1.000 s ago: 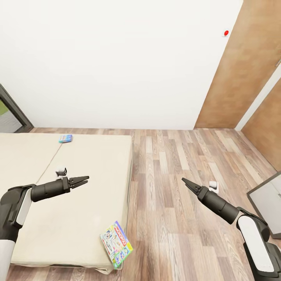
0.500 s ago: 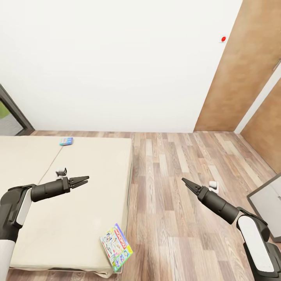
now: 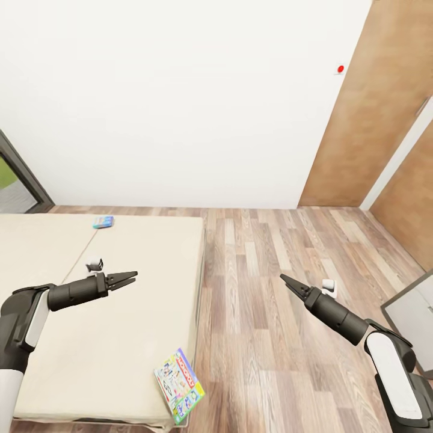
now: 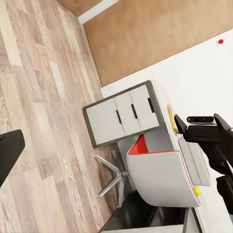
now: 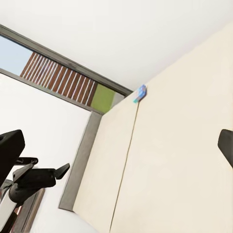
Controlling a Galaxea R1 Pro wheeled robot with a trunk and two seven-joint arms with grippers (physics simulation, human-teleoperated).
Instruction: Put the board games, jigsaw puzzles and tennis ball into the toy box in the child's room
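The upper half of the head view is taken up by a white wall [image 3: 180, 102], with brown wooden doors [image 3: 373, 120] at the upper right and a wood-plank floor [image 3: 270, 300] across the lower right. The lower left of that view is occupied by the bed [image 3: 144, 282], its plain cream mattress reaching from the left edge to just left of centre. In the left wrist view the table [image 4: 126, 119] is seen near the centre, grey-sided with white drawers, and a white chair with a red inner face [image 4: 160, 174] is placed beside it towards the lower right. The green-white Monopoly board game [image 3: 178, 385] is found at the bottom centre of the head view, lying on the near corner of the bed and overhanging its edge. The light-blue board game [image 3: 103, 222] is seen small at centre left, on the far part of the bed. The left gripper [image 3: 127, 278] is held above the mattress at centre left, its fingers spread apart. The right gripper [image 3: 286, 281] is held above the floor at centre right, fingers likewise spread apart. A small yellow-green spot, possibly the tennis ball [image 4: 197, 191], is seen at the lower right of the left wrist view.
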